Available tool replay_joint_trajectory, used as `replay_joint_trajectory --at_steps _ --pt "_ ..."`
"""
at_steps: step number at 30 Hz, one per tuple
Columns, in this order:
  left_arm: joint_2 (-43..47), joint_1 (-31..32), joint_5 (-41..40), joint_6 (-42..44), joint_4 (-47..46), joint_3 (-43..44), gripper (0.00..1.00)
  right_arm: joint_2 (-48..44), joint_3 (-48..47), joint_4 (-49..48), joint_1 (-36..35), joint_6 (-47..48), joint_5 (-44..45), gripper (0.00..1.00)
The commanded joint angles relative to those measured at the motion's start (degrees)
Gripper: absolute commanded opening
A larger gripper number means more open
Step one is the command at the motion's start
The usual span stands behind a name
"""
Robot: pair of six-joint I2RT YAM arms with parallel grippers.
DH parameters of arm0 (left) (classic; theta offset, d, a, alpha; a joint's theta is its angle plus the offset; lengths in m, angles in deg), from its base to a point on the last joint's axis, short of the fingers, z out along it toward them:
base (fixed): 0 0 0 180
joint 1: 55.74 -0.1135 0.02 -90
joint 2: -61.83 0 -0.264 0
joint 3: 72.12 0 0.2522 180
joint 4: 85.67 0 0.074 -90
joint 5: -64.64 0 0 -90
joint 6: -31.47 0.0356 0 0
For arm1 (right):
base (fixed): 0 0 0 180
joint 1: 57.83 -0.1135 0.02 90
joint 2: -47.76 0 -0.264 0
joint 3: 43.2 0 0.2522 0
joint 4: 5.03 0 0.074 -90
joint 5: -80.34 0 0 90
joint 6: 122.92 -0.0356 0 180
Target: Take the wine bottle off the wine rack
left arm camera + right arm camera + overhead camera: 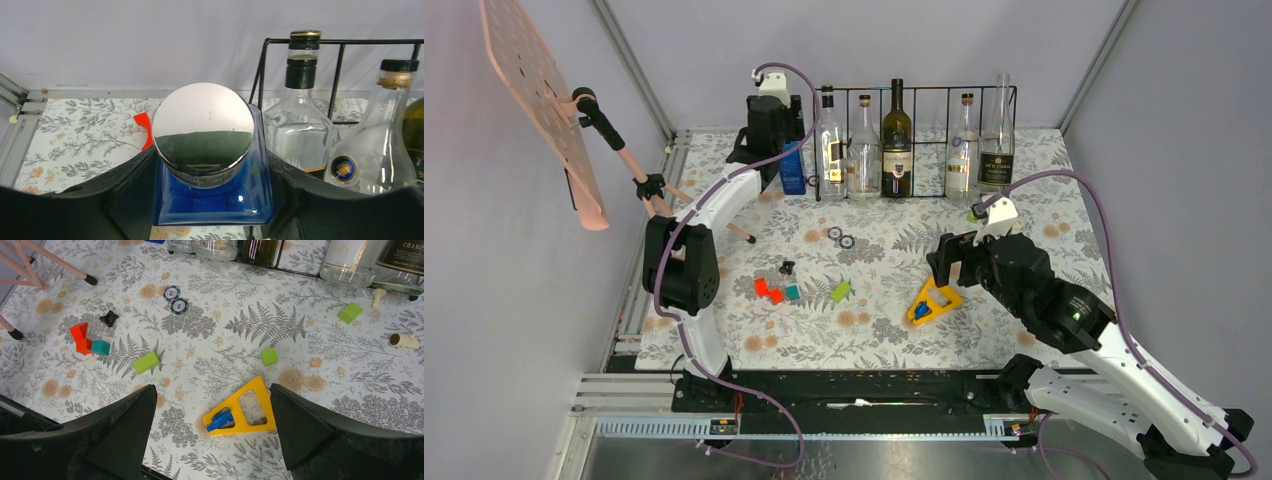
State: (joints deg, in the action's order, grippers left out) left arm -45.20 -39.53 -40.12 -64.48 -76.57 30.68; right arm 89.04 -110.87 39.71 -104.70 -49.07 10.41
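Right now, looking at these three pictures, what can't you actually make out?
Grip: in the left wrist view the left gripper flanks the blue bottle; whether its fingers press it, I cannot tell.
Labels: bottles in the wine rack are too small from above, and the right wrist view's top edge cuts them off.
Small black piece on the table: too small to name in either view.

Only "CHAMP" reads clearly, on a dark bottle label (404, 251).
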Motion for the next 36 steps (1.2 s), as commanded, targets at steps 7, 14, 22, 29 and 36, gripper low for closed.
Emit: replay_joint_trajectory --at_steps 7,14,22,29,36 --pt "0.2 1.9 2.8 -2.5 -5.8 1.4 0.35 -0.5 1.7 -0.9 -0.1 0.3 1.2 0.91" --pt "1.0 2.0 3.0 -2.4 -5.0 0.9 0.74 -0.6 2.0 -0.8 -0.1 0.1 0.9 0.92" --pt "3.1 2.0 3.1 -2.8 -3.2 0.7 0.88 -1.1 2.0 -0.9 -0.1 0.1 1.3 0.92" --pt "9.1 2.1 2.5 -4.1 -1.4 -1.0 0.99 0.4 0.5 -0.5 -0.1 -0.4 2.2 0.93" --pt "17.9 3.6 3.4 -5.9 0.7 -8.2 0.99 5.5 -4.0 0.7 -0.1 -0.7 3.8 0.93"
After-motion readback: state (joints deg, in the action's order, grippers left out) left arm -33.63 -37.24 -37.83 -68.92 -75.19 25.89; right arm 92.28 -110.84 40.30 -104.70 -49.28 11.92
